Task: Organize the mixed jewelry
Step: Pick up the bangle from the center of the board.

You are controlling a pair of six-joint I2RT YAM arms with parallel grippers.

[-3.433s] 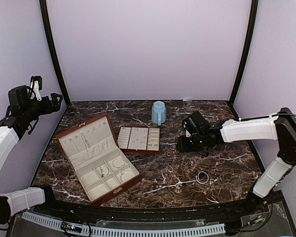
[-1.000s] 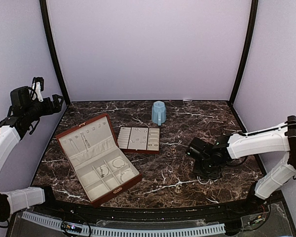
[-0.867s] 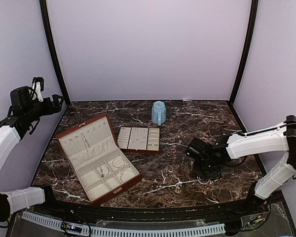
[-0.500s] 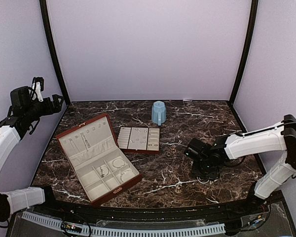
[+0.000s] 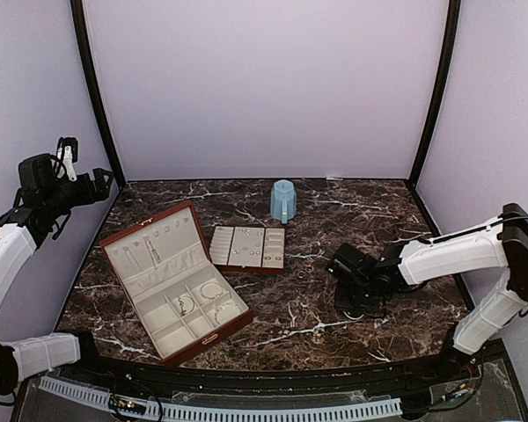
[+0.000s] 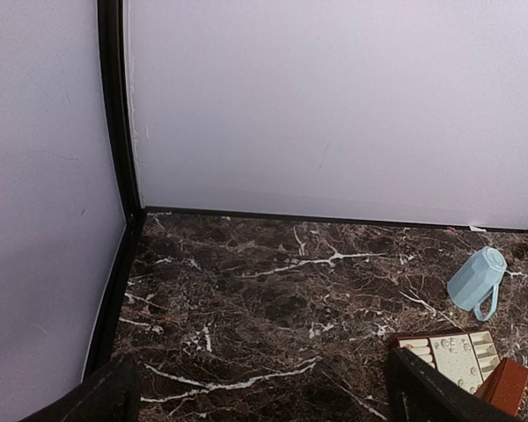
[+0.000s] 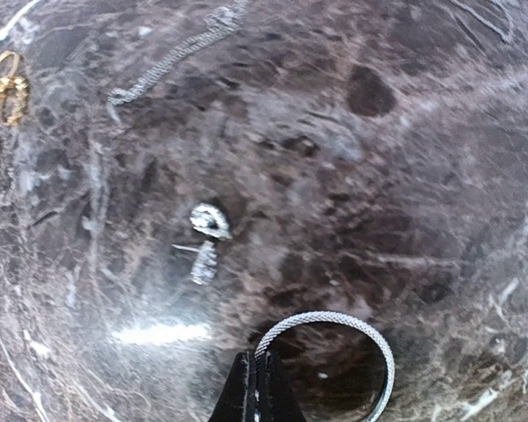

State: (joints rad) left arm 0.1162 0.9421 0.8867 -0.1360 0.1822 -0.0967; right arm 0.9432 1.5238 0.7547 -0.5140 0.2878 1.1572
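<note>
The right gripper [image 7: 256,369] is pinched tight on the near rim of the mesh bracelet hoop [image 7: 330,316], down at the dark, white-veined marble table [image 7: 405,158]. Just beyond lie a small stud [image 7: 208,236], a short chain [image 7: 163,66] and three gold-coloured rings [image 7: 5,83] — all loose on the stone. Farther left stand the cream slotted tray [image 5: 248,248], the open reddish-brown box [image 5: 174,281] and a pale blue mug [image 5: 283,200]. The left gripper [image 6: 264,391] hangs spread wide, holding nothing — close to the lilac wall [image 5: 264,88].
</note>
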